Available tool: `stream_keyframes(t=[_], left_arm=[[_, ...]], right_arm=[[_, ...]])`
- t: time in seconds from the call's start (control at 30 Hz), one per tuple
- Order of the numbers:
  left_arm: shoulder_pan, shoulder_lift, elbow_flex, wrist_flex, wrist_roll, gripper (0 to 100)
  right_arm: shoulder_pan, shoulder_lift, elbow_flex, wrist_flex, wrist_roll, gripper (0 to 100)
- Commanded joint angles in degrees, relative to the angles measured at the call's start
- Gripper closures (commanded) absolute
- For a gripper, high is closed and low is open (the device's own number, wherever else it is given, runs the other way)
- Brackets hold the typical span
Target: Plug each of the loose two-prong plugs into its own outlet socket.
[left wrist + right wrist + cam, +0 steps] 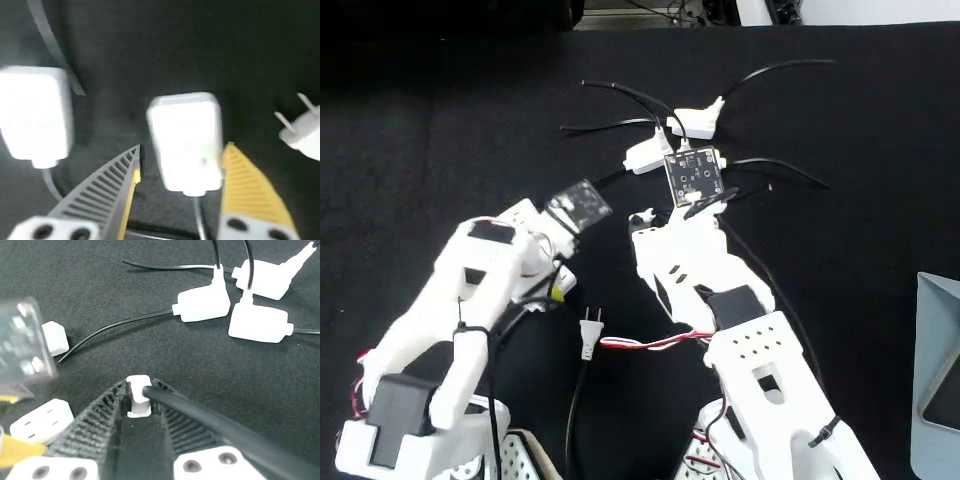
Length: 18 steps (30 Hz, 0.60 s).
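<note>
Over the middle of the black mat (420, 120), the right gripper (140, 390) has its black fingers pinched tight on a small white plug (137, 402), whose thick black cable (210, 422) trails back past the wrist. To my eye this is the mating step: one plug is in hand and needs a socket to go into. The left gripper (184, 149) stands wide around a white socket (185, 125), its yellow finger (245, 180) against one edge and a sliver of mat showing between the grey finger (107, 185) and the other. I judge it is bracketing the socket rather than clamping it. Next, I reckon, the left claw must open and draw away from that socket. The right must turn the plug until its prongs face the slots, then push straight in; any tilt would likely jam it. The right arm is stretched forward from the near edge, pointed toward the cluster of other sockets (202, 305) lying farther off. The left arm leans in from its side, wrist angled toward its partner. A second plug (588, 335) lies loose on the mat between the two arm bases.
</note>
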Motion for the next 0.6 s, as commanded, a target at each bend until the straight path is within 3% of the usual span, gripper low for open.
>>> stream_keyframes(t=[0.0,0.23,0.57], left_arm=[[-2.51,-3.52,-4.79,-0.18,4.31,69],[-3.74,-21.01,-1.63,5.36,12.40,67],[-18.33,-38.51,7.69,9.49,30.95,68]], right_arm=[[0.44,0.13,-2.77,-0.09,0.35,98.5],[-1.23,0.13,-2.68,0.35,0.35,98.5],[-13.71,1.36,-1.71,-0.18,3.69,98.5]])
